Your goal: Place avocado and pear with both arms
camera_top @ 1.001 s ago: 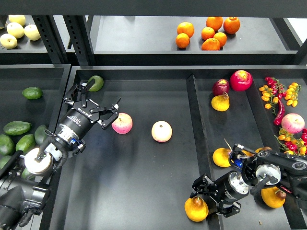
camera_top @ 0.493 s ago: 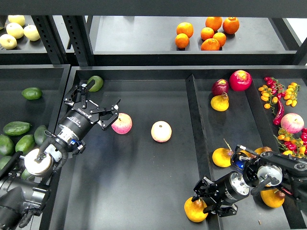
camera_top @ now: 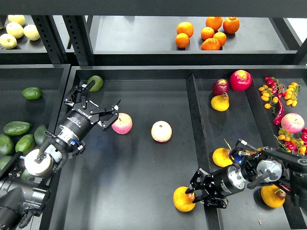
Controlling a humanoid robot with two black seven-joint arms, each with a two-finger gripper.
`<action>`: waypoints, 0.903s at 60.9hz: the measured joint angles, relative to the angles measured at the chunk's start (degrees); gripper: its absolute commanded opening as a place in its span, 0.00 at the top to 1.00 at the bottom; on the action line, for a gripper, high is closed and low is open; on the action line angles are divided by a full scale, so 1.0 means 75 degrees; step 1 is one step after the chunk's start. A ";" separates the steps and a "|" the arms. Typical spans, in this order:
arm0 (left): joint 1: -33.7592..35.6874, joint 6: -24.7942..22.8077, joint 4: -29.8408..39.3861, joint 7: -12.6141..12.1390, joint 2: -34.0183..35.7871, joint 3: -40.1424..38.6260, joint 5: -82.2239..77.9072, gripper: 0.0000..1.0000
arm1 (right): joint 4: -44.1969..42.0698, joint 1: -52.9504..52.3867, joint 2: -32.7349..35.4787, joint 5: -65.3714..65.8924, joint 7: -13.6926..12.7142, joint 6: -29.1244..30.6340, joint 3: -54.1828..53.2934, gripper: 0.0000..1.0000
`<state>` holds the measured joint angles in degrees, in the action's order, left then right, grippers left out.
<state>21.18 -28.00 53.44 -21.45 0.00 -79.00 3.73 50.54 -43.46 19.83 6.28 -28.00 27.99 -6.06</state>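
Observation:
My right gripper (camera_top: pixel 194 197) is shut on a squat yellow-orange pear (camera_top: pixel 181 199) and holds it at the front of the middle tray (camera_top: pixel 144 191), just left of the divider (camera_top: pixel 196 129). My left gripper (camera_top: pixel 95 104) is open and empty over the tray's back left, left of a pink apple (camera_top: pixel 122 123). A paler green avocado (camera_top: pixel 96 82) lies just beyond its far finger. The dark green elongated avocado (camera_top: pixel 17 128) lies in the left bin, apart from both grippers.
A second apple (camera_top: pixel 161 131) sits mid-tray. More pears (camera_top: pixel 220 102) (camera_top: pixel 221 157) (camera_top: pixel 273 196), red fruit (camera_top: pixel 241 80), an apple (camera_top: pixel 292 122) and chillies (camera_top: pixel 279 110) fill the right tray. Several avocados (camera_top: pixel 32 93) lie in the left bin. Oranges (camera_top: pixel 207 33) sit on the shelf.
My right gripper has carried the pear left and slightly up, within the middle tray. My left arm has not moved.

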 measured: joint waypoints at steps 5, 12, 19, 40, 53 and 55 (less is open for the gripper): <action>-0.0001 0.0000 0.0000 0.0000 0.0000 0.0007 -0.0004 0.01 | 0.0068 -0.0137 0.0046 -0.0214 0.0000 0.0000 -0.0032 0.98; -0.0001 0.0000 -0.0009 0.0000 0.0000 0.0010 -0.0004 0.01 | 0.0198 -0.0466 0.0263 -0.0604 0.0000 0.0004 -0.0035 0.98; -0.0001 0.0000 -0.0010 0.0000 0.0000 0.0011 -0.0004 0.01 | 0.0328 -0.0836 0.0545 -0.0979 0.0000 0.0004 0.0059 0.97; -0.0001 0.0000 0.0000 -0.0013 0.0000 0.0011 -0.0002 0.01 | 0.0894 -0.1464 0.2015 -0.1734 0.0000 0.0003 0.0501 0.96; -0.0001 0.0000 0.0001 -0.0012 0.0000 0.0011 0.0002 0.01 | 0.0997 -0.1441 0.2892 -0.1861 0.0000 0.0001 0.0797 0.96; 0.0000 0.0000 0.0001 -0.0012 0.0000 0.0011 0.0002 0.01 | 0.0985 -0.1417 0.2970 -0.1862 0.0000 0.0001 0.0816 0.96</action>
<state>21.18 -28.00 53.45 -21.54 0.00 -78.92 3.74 57.93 -54.08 42.11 -7.68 -28.00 27.99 0.06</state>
